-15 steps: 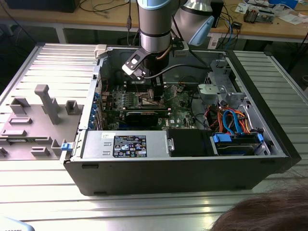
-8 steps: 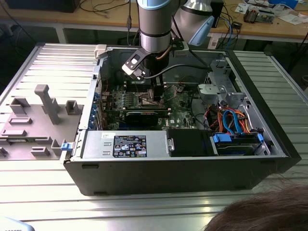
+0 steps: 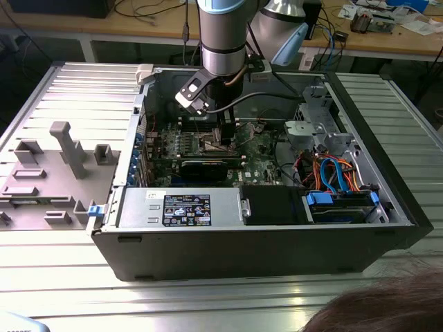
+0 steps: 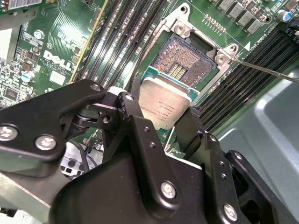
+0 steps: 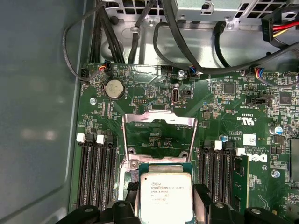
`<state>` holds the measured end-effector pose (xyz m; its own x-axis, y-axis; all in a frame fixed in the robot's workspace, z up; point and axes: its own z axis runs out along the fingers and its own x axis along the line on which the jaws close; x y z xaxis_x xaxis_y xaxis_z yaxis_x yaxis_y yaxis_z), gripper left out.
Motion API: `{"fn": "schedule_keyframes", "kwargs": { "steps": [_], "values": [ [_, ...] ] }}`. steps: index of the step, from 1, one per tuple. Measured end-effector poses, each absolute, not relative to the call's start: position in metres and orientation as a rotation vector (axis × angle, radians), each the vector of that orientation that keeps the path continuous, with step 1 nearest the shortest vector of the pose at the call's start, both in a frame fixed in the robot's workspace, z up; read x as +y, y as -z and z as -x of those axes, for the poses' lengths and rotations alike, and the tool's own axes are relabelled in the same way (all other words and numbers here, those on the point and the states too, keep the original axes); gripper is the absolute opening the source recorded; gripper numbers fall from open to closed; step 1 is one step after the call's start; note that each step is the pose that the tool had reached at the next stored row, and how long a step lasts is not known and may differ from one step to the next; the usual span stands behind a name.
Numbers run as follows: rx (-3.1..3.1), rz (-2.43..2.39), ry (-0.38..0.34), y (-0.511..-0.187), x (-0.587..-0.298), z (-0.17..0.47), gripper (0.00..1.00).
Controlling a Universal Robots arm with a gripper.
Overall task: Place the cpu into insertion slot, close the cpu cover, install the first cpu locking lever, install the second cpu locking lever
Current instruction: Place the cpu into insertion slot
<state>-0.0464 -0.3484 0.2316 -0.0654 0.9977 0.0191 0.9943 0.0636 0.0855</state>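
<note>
Arm (image 3: 221, 34) vertical inside open computer case (image 3: 277, 242) | gripper (image 4: 163, 116) grasping cpu (image 4: 166, 100) by 2 edges | cpu over insertion slot (image 4: 184, 63) rim | cpu cover (image 5: 159, 119) open

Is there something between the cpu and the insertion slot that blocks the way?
Nothing visible does. The claw holds the cpu at the edge of the uncovered insertion slot, and the cpu cover stands open.

Exterior view above case (image 3: 277, 249); both wrist views close over cpu (image 4: 166, 105) (image 5: 166, 196)
</note>
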Motion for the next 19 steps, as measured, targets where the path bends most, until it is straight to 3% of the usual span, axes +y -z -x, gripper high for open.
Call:
{"fn": "schedule_keyframes", "kwargs": {
  "steps": [19],
  "values": [
    [2.246,-2.128,-0.117,-0.2313,-0.3484,0.0464,0.55]
  ]
}}
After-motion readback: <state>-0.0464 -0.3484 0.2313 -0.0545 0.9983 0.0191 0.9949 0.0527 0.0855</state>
